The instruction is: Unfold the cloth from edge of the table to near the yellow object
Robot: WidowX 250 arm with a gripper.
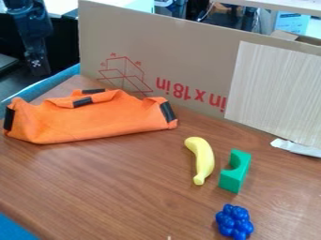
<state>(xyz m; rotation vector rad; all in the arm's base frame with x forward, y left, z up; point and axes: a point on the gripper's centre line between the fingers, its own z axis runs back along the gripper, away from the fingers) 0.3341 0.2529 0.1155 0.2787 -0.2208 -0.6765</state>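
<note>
At the upper left, beyond the table's back-left edge, hangs the black gripper [37,65], apart from the cloth. The orange cloth [94,119] with black patches at its corners and upper folds lies folded over on the left part of the table, its top layer bunched and raised toward the back. To the cloth's right, near the middle of the table, a yellow banana [202,160] lies lengthwise, not touching it.
A green block with a curved notch [235,172] stands just right of the banana. Blue toy grapes [234,222] lie near the front of the wooden table [125,187]. A cardboard panel [182,56] walls off the back, with a white scrap [294,147] at right.
</note>
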